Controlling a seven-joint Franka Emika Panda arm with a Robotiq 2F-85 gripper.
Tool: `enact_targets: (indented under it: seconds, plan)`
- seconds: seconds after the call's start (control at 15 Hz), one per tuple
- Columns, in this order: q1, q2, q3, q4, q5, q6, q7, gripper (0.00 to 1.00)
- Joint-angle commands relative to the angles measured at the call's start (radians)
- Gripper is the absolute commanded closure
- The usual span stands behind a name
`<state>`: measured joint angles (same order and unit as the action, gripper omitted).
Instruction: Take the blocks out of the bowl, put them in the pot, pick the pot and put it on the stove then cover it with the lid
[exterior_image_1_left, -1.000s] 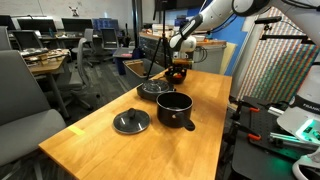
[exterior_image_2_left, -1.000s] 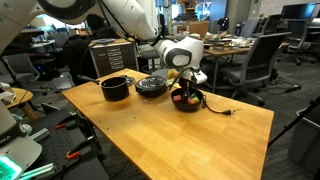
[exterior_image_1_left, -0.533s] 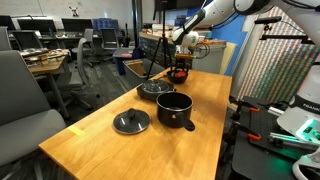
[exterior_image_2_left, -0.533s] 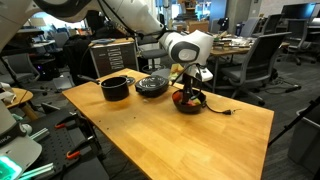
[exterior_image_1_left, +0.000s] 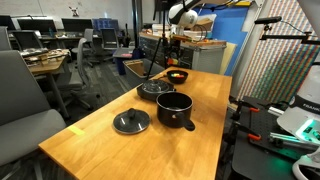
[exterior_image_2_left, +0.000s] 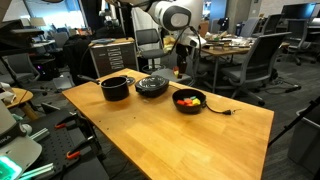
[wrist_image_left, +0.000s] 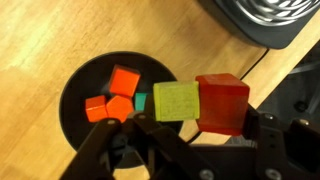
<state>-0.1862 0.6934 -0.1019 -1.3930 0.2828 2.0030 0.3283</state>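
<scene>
Risen well above the bowl (exterior_image_2_left: 190, 108), the gripper (wrist_image_left: 190, 128) clamps a yellow block (wrist_image_left: 176, 101) and red block (wrist_image_left: 222, 103), clear only in wrist view.

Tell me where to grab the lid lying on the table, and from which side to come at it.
Take the lid by its small centre knob, coming straight down from above. It lies flat on the table, so its thin rim probably gives the fingers little to close on, while the knob stands up in the middle with nothing over it.
</scene>
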Motion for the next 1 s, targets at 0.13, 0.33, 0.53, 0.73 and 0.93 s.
enact_targets:
  seconds: [0.13, 0.33, 0.53, 0.73, 0.93]
  plan:
    - [0.091, -0.233, 0.057, -0.258, -0.033, -0.044, -0.126, 0.51]
    - [0.155, -0.326, 0.092, -0.414, -0.072, -0.033, -0.178, 0.51]
    - [0.222, -0.415, 0.127, -0.575, -0.135, 0.031, -0.220, 0.51]
    - [0.280, -0.498, 0.171, -0.739, -0.180, 0.112, -0.243, 0.51]
    - [0.321, -0.578, 0.238, -0.910, -0.141, 0.212, -0.298, 0.51]
